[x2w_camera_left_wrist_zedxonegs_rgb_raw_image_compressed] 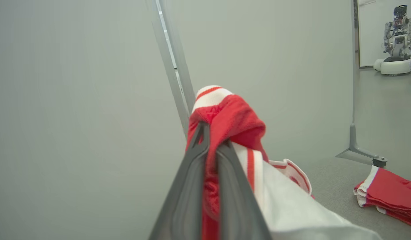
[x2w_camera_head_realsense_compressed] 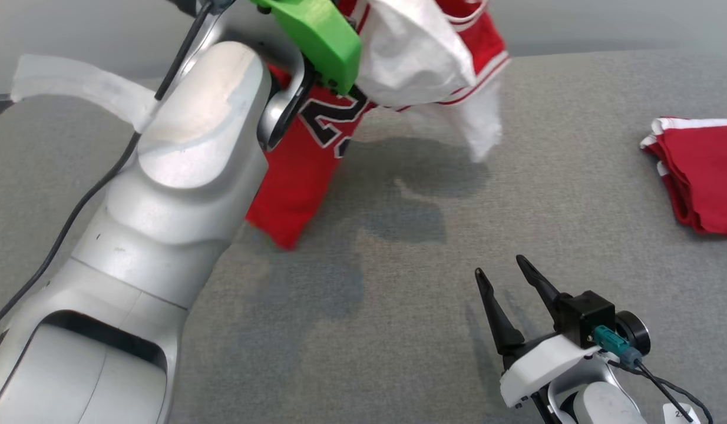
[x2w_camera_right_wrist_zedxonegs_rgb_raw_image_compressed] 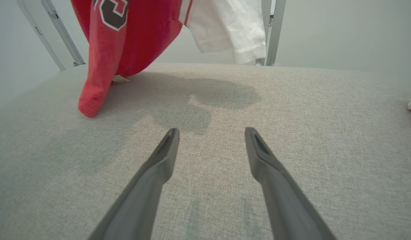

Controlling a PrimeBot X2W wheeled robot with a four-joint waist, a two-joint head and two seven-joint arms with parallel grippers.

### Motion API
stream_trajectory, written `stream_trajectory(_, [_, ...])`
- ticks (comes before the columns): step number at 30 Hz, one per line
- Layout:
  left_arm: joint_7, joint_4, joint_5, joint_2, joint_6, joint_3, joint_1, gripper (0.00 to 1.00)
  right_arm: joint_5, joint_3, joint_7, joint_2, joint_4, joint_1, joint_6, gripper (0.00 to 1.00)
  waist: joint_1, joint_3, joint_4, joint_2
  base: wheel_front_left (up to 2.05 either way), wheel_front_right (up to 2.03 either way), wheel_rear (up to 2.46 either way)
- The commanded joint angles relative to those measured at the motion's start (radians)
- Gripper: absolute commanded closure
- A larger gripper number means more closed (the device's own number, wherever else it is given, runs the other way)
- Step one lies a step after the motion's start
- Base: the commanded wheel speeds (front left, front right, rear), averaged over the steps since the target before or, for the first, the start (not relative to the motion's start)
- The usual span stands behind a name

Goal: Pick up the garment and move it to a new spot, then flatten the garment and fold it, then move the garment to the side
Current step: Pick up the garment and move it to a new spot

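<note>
Left gripper [x2w_camera_left_wrist_zedxonegs_rgb_raw_image_compressed: 212, 135] pinches the red garment [x2w_camera_left_wrist_zedxonegs_rgb_raw_image_compressed: 235, 116] aloft, cloth hanging below it; placing, flattening, folding remain; right gripper [x2w_camera_head_realsense_compressed: 499, 265] spread, empty

— What does the left arm look like?
— A bulky, rounded silver-grey metal forearm [x2w_camera_head_realsense_compressed: 181, 176] with a thin black cable [x2w_camera_head_realsense_compressed: 75, 212] running along it and a strip of white tape [x2w_camera_head_realsense_compressed: 81, 88] stuck on. Just behind the left claw [x2w_camera_left_wrist_zedxonegs_rgb_raw_image_compressed: 213, 135] sits a bright green plastic housing [x2w_camera_head_realsense_compressed: 319, 35].
— And the claws?
— Long, tapering dark grey fingers [x2w_camera_right_wrist_zedxonegs_rgb_raw_image_compressed: 152, 180], grooved inside. Behind the right claw [x2w_camera_head_realsense_compressed: 499, 265] are a white wrist shell [x2w_camera_head_realsense_compressed: 543, 362], a black box-shaped camera block [x2w_camera_head_realsense_compressed: 584, 315] and a teal plug [x2w_camera_head_realsense_compressed: 611, 341] trailing a black lead [x2w_camera_head_realsense_compressed: 670, 391].
</note>
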State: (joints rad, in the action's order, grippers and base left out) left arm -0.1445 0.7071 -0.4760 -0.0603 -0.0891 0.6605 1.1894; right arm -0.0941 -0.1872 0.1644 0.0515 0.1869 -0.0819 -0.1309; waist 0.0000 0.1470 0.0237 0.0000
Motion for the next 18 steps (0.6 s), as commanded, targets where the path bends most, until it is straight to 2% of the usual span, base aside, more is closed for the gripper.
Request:
stream_trajectory(1, [-0.013, -0.021, 0.005, 0.002, 0.001, 0.008, 0.029, 1.00, -0.010, -0.006, 0.010, -0.001, 0.005, -0.012, 0.000, 0.00, 0.0000, 0.002, -0.088, 0.0000, 0.00, 0.00, 0.00])
stream_trajectory(7, [-0.040, -0.100, -0.032, 0.008, 0.023, 0.034, 0.080, 1.00, -0.032, -0.021, 0.034, -0.001, 0.030, -0.030, 0.000, 0.00, 0.0000, 0.022, -0.183, 0.0000, 0.00, 0.00, 0.00])
stream_trajectory(11, [-0.067, -0.185, -0.096, 0.009, 0.042, 0.046, 0.104, 1.00, -0.044, -0.021, 0.050, -0.001, 0.044, -0.042, 0.000, 0.00, 0.0000, 0.042, -0.224, 0.0000, 0.00, 0.00, 0.00])
stream_trajectory(15, [-0.098, -0.263, -0.185, 0.005, 0.078, 0.027, 0.088, 1.00, -0.042, -0.008, 0.060, -0.001, 0.046, -0.054, 0.000, 0.00, 0.0000, 0.062, -0.227, 0.0000, 0.00, 0.00, 0.00])
stream_trajectory(18, [-0.102, -0.245, -0.222, 0.006, 0.107, 0.021, 0.043, 1.00, -0.030, 0.007, 0.063, -0.001, 0.050, -0.058, 0.000, 0.00, 0.0000, 0.075, -0.204, 0.0000, 0.00, 0.00, 0.00])
